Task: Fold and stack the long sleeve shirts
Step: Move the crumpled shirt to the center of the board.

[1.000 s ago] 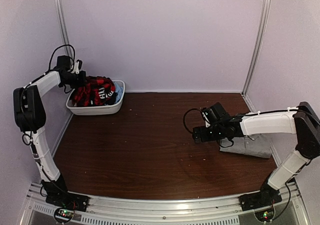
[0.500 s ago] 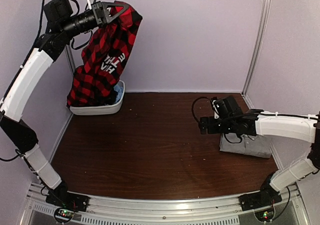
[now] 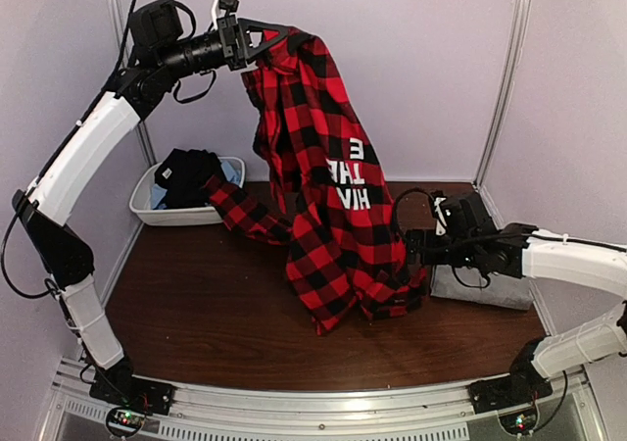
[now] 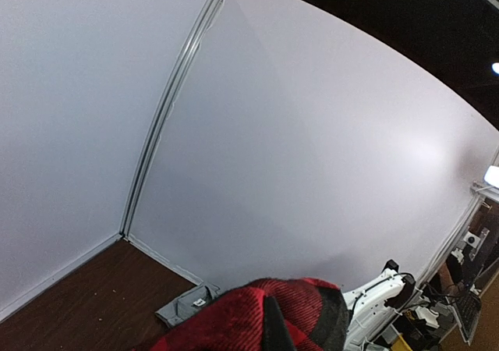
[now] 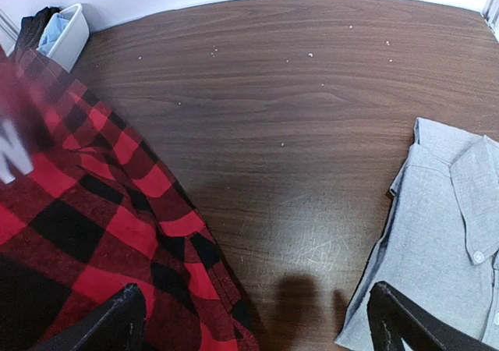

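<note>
The red-and-black check flannel (image 3: 333, 216) is held up high over the middle of the table (image 3: 216, 314), bunched near the hem in the left gripper (image 3: 266, 41), whose jaws are pinched tight on the cloth. The shirt is hung at full length, its white lettering seen reversed, its collar end crumpled on the wood, and one sleeve trailed off to the left. The grey shirt (image 3: 490, 289) is laid folded at the right edge of the table, partly covered from above by the right arm (image 3: 578, 260). The right gripper (image 3: 419, 250) is held low between the two shirts, just beside the flannel's collar end, its fingers (image 5: 117, 324) spread wide with nothing between them. A white tub (image 3: 186, 216) is set in the back left corner, with dark cloth (image 3: 186, 171) heaped in it.
</note>
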`<state>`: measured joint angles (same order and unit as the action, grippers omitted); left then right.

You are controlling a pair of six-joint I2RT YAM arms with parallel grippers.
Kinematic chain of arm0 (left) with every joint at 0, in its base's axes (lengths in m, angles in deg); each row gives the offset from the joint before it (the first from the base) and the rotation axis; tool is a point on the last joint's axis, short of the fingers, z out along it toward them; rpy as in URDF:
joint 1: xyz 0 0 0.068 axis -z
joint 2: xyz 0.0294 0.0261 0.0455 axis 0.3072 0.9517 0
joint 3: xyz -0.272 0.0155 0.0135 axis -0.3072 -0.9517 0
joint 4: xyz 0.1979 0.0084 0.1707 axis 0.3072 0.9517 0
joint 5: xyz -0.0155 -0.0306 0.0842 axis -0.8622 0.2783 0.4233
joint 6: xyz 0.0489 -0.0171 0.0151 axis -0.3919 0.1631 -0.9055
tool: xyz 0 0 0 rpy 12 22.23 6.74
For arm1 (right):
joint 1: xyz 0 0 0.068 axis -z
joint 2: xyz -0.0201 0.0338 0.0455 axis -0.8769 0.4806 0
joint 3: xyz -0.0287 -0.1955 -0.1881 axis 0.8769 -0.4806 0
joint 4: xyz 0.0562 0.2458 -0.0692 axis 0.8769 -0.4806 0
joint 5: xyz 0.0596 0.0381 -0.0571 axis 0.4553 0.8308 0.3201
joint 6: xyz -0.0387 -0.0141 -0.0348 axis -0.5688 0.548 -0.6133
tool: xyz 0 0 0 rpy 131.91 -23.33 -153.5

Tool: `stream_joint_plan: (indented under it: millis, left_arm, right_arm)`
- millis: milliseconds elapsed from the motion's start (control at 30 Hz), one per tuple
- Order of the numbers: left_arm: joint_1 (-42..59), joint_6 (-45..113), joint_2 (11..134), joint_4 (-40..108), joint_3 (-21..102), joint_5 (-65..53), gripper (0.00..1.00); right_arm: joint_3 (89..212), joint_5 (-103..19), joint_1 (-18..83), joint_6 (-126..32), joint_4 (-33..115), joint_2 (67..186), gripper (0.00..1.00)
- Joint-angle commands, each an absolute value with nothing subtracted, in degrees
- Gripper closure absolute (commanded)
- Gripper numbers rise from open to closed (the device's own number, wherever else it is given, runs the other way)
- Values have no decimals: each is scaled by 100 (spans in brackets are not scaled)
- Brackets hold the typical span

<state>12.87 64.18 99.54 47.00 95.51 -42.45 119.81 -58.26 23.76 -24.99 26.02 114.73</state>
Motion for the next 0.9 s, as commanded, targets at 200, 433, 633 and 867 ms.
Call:
stream_joint_plan:
  millis: [200,433,633,867]
  left_arm:
    - [1322,5822,10023,4906,8823,-3499,100]
    - [1314,5545,10465,5031,8571,-3211,100]
    - [1131,5227,10495,5584,8778,-2372,100]
    - [894,5219,10312,5455,8111,-2263,100]
  right_arm:
    - [11934,-5947,2592,-2612,2247,10941,0]
    - [11853,-5615,2673,-2692,2250,10925,0]
    - [11442,-4445,2631,-2663,2977,11013,0]
    - [11334,-4031,2071,-2503,3572,11598,0]
